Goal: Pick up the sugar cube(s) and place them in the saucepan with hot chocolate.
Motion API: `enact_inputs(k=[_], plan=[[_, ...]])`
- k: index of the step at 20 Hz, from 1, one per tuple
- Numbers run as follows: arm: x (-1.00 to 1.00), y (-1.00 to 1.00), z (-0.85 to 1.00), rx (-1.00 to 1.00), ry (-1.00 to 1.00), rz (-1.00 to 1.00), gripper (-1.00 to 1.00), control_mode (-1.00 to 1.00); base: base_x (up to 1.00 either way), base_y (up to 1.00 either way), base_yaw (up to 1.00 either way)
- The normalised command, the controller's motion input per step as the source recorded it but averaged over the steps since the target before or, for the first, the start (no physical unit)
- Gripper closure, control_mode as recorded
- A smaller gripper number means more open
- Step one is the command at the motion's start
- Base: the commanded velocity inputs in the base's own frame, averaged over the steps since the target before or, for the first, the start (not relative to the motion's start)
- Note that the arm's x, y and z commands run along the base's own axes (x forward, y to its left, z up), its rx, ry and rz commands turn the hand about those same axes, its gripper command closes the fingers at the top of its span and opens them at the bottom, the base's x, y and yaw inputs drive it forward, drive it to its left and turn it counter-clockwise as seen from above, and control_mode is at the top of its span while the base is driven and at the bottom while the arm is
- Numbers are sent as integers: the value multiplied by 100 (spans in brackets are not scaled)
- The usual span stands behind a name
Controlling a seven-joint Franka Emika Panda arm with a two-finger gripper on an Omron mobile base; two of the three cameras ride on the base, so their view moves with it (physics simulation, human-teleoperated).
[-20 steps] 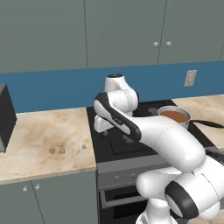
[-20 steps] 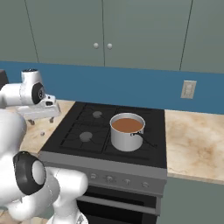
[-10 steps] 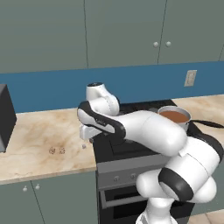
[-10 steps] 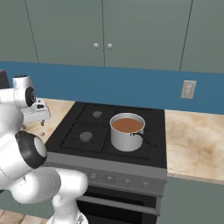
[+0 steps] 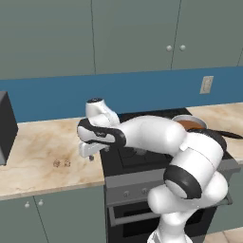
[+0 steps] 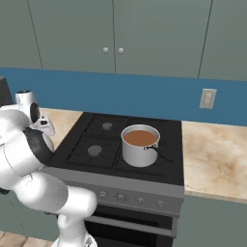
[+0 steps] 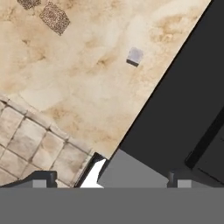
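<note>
Two speckled sugar cubes (image 5: 61,163) lie side by side on the beige counter left of the stove, and show at the top left of the hand view (image 7: 54,17). A smaller pale grey cube (image 7: 134,56) lies closer to the stove's edge. My gripper (image 5: 94,151) hangs open over the counter beside the stove's left edge, to the right of the pair, with nothing between its fingers (image 7: 43,177). The saucepan with hot chocolate (image 6: 140,144) stands on the front right burner, its black handle pointing right, and it also sits behind my arm (image 5: 190,124).
The black stove (image 6: 91,144) borders the counter (image 5: 38,142) on the right. A dark appliance (image 5: 5,128) stands at the counter's far left. Tiled floor (image 7: 30,140) shows below the counter's front edge. Wall cabinets hang above.
My arm has swung left from above the stove to over the counter beside it, and the hand has come lower. The jaws have stayed open. The cubes and saucepan have not moved.
</note>
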Motion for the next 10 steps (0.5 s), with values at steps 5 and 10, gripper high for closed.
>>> enact_inputs(k=[5, 10], plan=[[37, 2, -32, 0, 3, 0, -100, -100, 0, 0, 0], [27, 7, -25, 0, 6, 0, -100, -100, 0, 0, 0]])
